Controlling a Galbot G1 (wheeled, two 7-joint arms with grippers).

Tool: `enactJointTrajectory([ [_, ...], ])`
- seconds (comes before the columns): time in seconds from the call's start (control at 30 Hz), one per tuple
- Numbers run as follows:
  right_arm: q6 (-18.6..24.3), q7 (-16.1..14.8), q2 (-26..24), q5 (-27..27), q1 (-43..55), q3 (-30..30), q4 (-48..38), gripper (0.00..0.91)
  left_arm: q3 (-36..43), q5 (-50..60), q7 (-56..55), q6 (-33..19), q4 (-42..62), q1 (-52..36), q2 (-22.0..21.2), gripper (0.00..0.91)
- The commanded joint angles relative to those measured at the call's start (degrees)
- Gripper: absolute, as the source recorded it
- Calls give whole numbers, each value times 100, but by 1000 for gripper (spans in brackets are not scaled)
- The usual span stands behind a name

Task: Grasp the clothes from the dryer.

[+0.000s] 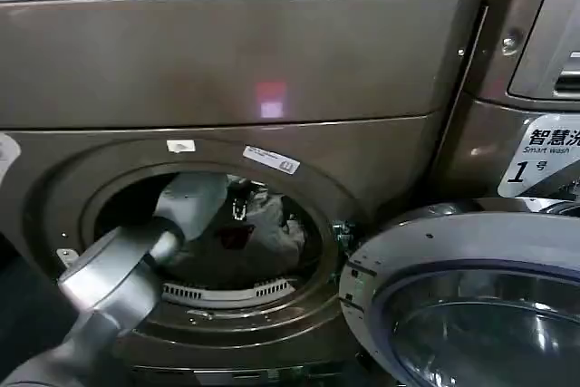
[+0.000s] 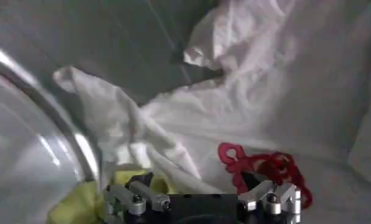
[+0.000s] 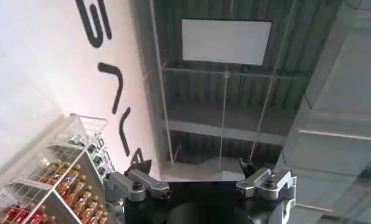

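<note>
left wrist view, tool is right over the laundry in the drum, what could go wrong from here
1. The left tool is open over the white garment, with a lime-green piece and a red patch close by; closing here may pinch only a thin fold, which could slip out.
2. The arm reaches through the dryer port, so pulling back could drag cloth over the port rim and snag it.

Smooth silver-grey cylindrical left arm [image 1: 118, 278]; black-bodied grippers with bare-metal finger brackets (dark screws at the knuckles).
</note>
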Motion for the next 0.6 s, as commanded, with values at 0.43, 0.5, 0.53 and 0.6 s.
enactJointTrajectory([
  [0.43,-20,-5,7,8,59,-49,57,907,-38,237,14,-130,-49,394,54,907],
  [0.5,-19,-7,8,6,59,-48,52,907,-88,240,-32,-119,-46,421,59,907],
  [0.53,-17,-7,12,5,58,-52,52,907,-96,237,-60,-112,-48,433,66,907],
  [0.6,-14,-8,19,-2,63,-70,54,907,-100,232,-102,-96,-59,481,84,907],
])
